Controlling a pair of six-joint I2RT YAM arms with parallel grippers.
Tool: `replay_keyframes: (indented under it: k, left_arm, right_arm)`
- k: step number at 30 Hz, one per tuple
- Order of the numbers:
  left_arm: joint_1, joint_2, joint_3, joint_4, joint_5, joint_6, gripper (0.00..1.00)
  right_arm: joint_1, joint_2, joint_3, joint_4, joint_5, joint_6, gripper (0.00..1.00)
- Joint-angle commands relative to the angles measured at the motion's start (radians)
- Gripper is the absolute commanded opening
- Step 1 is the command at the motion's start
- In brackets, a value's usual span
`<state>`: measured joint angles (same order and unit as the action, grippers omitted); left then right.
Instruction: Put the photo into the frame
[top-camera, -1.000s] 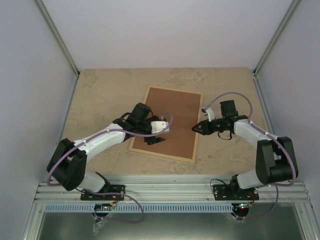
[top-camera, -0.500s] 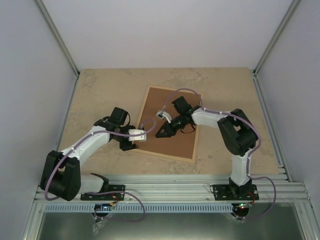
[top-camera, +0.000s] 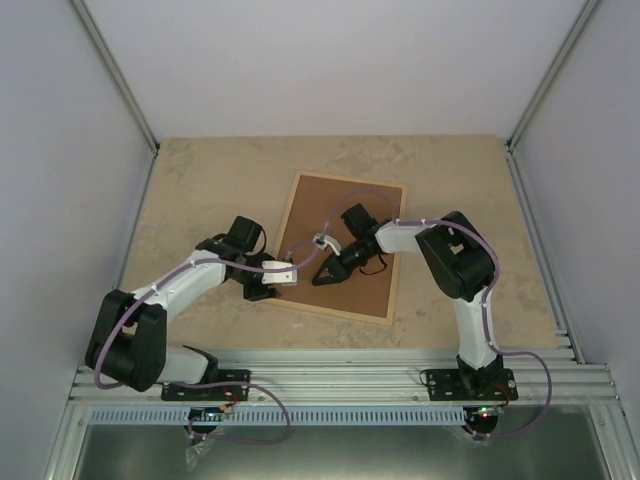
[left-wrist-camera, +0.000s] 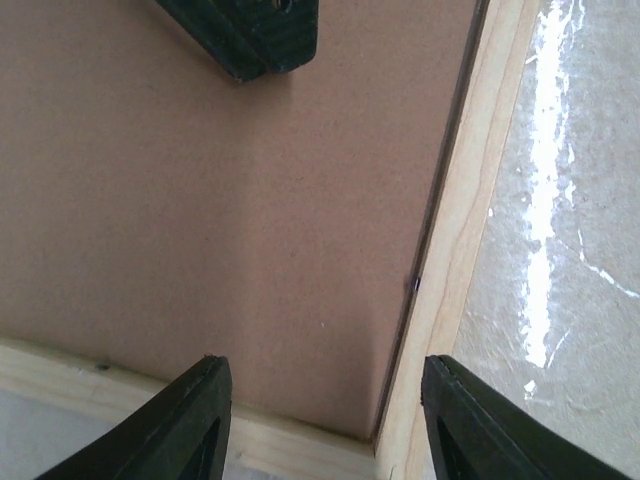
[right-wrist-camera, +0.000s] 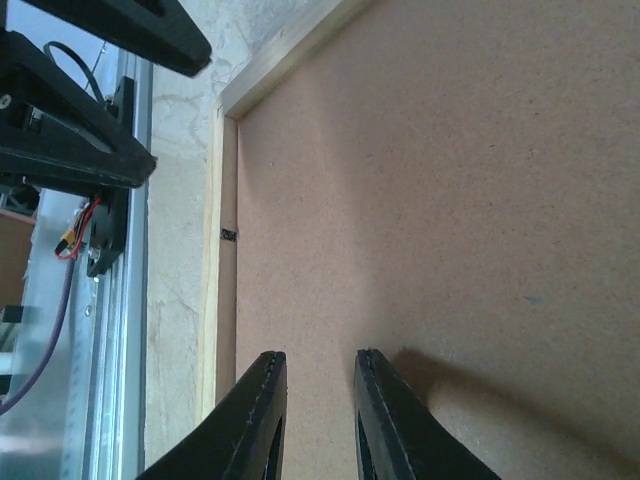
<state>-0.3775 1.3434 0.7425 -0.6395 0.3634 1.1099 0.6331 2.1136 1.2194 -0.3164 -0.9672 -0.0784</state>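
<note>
- I see the frame (top-camera: 330, 310) lying flat, back up, near the middle of the bench (top-camera: 200, 190), turned at a slant to the bench edges.
- My left pincer (top-camera: 262, 290) hangs over the frame's near left corner. In its own wrist view the left pincer (left-wrist-camera: 325, 420) is spread wide, the two dark fingers (left-wrist-camera: 200, 425) standing either side of that corner with nothing pinched between them.
- My right pincer (top-camera: 318, 282) points down at the brown backing panel (top-camera: 312, 212) inside the frame, near that same corner. In its wrist view the right pincer (right-wrist-camera: 315, 420) is partly shut: a clear gap shows, with nothing in it. I cannot tell whether its tips touch the panel.
- The frame (left-wrist-camera: 470, 200) is made of thin, pale, straight wooden slats. The backing panel (left-wrist-camera: 200, 200) is flat, matte fibreboard with a fine speckled grain. The bench (left-wrist-camera: 570, 200) is glossy and stone-patterned, with streaks of glare.
- Only the wrist views show a small dark clip (left-wrist-camera: 416, 284) at the seam between slat and panel; it also shows from the right wrist (right-wrist-camera: 228, 234).
- The left wrist view catches the right pincer's black tip at its top edge; the overhead view alone shows the whole frame.
</note>
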Motion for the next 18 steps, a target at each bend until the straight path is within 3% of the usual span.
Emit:
replay_keyframes:
  k: [1, 18]
  left_arm:
    - [-0.042, 0.035, -0.009, 0.052, 0.013, -0.007, 0.54]
    - [-0.097, 0.122, -0.009, 0.122, 0.019, -0.044, 0.47]
  right_arm:
    - [-0.019, 0.057, -0.054, -0.059, 0.116, -0.014, 0.22]
    - [-0.026, 0.052, -0.075, -0.052, 0.111, -0.017, 0.22]
